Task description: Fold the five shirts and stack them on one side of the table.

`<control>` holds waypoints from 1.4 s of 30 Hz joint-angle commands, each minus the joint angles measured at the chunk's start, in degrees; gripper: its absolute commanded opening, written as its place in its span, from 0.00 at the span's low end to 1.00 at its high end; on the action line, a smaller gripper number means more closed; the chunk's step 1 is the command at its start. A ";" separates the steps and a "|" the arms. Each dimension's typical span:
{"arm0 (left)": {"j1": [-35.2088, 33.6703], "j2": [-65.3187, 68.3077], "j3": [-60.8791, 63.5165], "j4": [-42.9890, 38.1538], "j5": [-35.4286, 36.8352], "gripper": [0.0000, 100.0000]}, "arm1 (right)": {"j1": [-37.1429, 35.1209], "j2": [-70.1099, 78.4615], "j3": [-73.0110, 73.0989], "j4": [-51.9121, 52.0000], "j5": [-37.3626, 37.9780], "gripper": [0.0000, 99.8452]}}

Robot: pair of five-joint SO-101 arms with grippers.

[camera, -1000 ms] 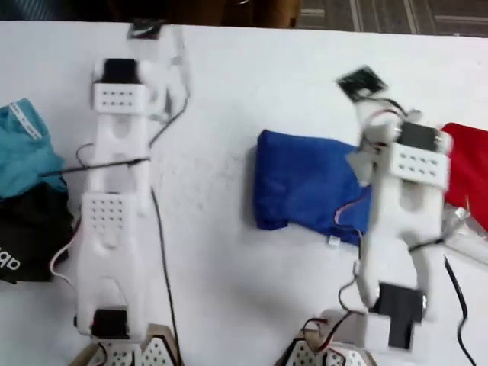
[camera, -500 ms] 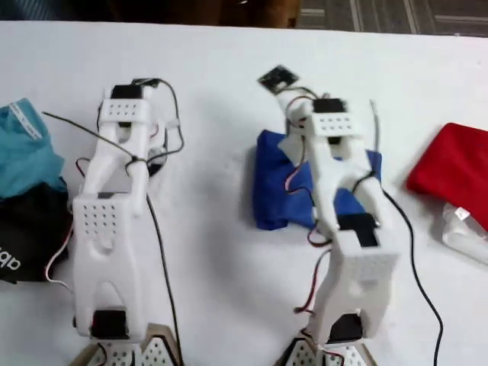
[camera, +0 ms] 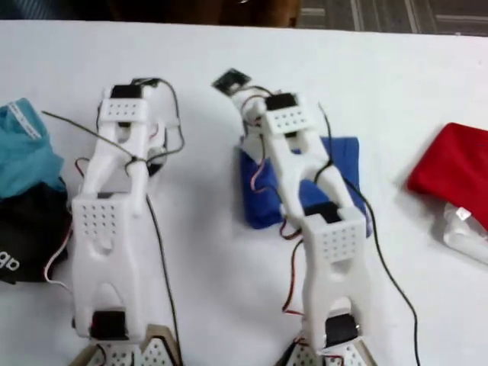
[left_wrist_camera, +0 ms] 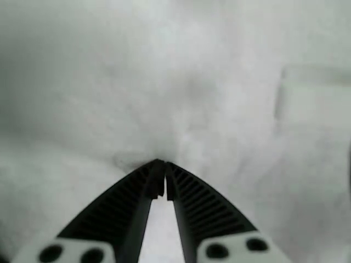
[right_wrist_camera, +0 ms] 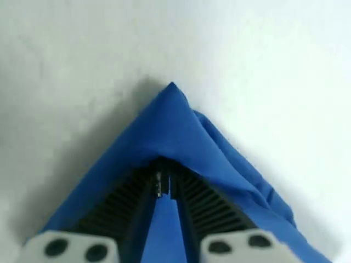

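Blue shirt (camera: 345, 160): is lying near the middle of the desk (camera: 206, 252).
Right gripper (right_wrist_camera: 163, 183): jaws are pinching a corner of the blue shirt.
Left gripper (left_wrist_camera: 160, 178): jaws are sitting closed, gripping nothing, above the desk.

The left arm (camera: 107, 229) and right arm (camera: 332, 252) are white plastic with dotted panels and black motors (red and black cables loop loose). Fingers (left_wrist_camera: 197, 203) are black, ribbed.

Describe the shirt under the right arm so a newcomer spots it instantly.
On the white table, near the middle, under the right arm, lies the blue shirt, a corner pinched in the right gripper. It alone is blue: the red shirt lies farther right, the teal shirt and black shirt far left.
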 commanded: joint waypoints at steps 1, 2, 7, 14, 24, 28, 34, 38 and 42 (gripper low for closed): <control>-0.70 -0.79 0.13 -1.41 0.44 0.04 | -2.24 0.40 -3.34 0.75 -0.97 0.02; -0.79 -0.79 0.13 -1.41 0.53 0.04 | -2.77 0.84 -3.34 0.75 -0.97 0.02; -0.79 -0.70 0.13 -1.41 0.53 0.04 | -5.14 0.84 -3.60 0.92 -0.70 0.02; -0.53 -0.70 0.13 -1.67 1.58 0.04 | 1.45 -5.93 -11.25 12.53 -0.44 0.02; -0.62 -0.70 0.04 -2.29 4.57 0.04 | 26.42 -3.12 -18.55 17.71 -0.62 0.17; -0.53 -0.70 0.04 -2.29 4.57 0.04 | 30.11 3.91 -19.25 15.52 -0.70 0.20; -0.44 -0.70 0.04 -2.29 4.57 0.04 | 28.09 8.92 -20.57 13.85 -0.79 0.20; -0.35 -0.70 0.04 -2.29 4.57 0.04 | 26.15 9.01 -20.75 11.82 -0.88 0.20; -0.35 -0.70 0.04 -2.29 4.57 0.04 | 24.57 11.65 -21.36 11.30 -0.53 0.20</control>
